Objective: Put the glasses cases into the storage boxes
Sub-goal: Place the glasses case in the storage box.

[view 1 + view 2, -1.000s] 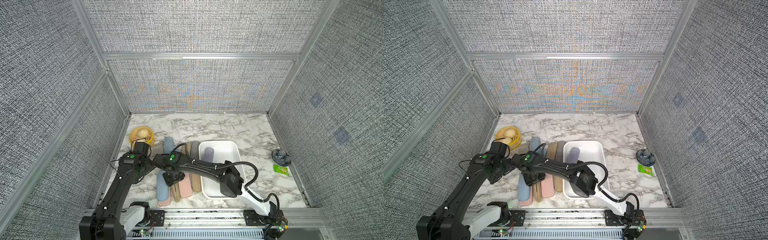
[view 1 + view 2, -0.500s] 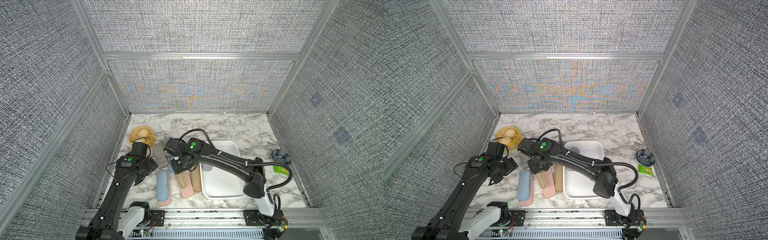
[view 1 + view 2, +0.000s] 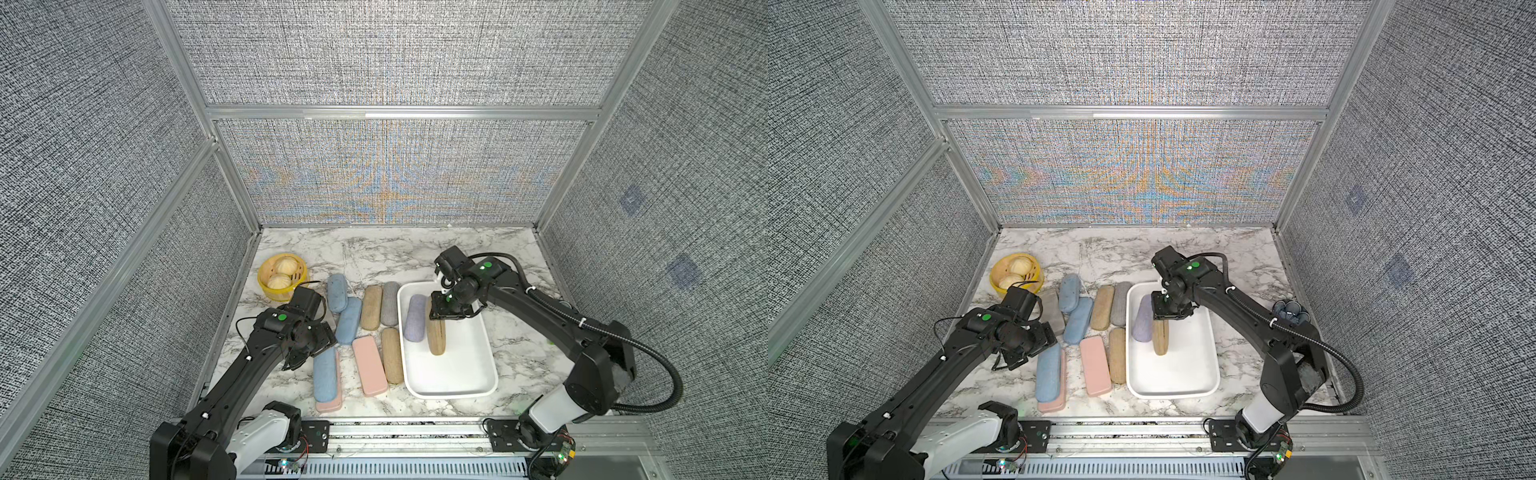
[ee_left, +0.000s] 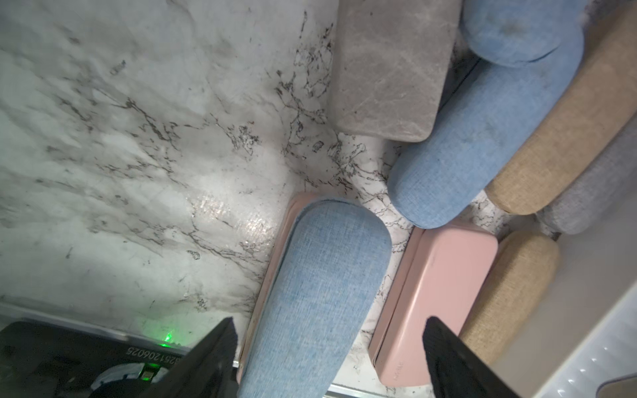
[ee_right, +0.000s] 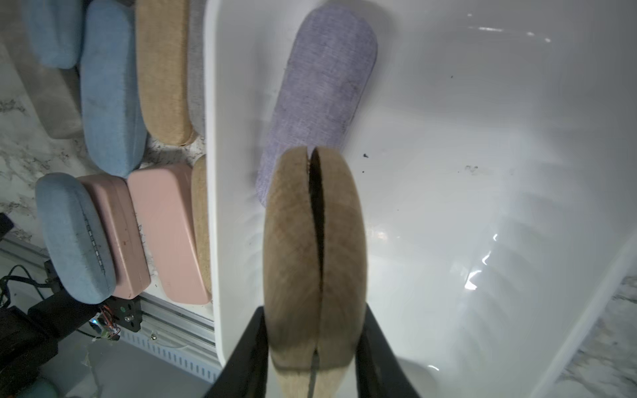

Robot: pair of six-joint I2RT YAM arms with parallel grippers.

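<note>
You are holding a tan cork case (image 5: 310,234) on edge, clamped in your right gripper (image 5: 312,330), over the white tray (image 3: 469,374) beside the lavender case (image 3: 414,318), so placing seems under way, calling for laying it flat and releasing, while your left gripper (image 4: 327,324) is hovering, jaws apart, over a light blue case (image 4: 324,275).

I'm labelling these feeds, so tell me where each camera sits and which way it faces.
Top views: high above the robot's base, facing down across the table; left arm and right arm show.
Left wrist: on the left arm, facing down at a blue case; open left end effector shows.
Right wrist: on the right arm, facing into the white tray; right end effector gripping the cork case shows.
Shared: every view shows the uncovered pink case.
</note>
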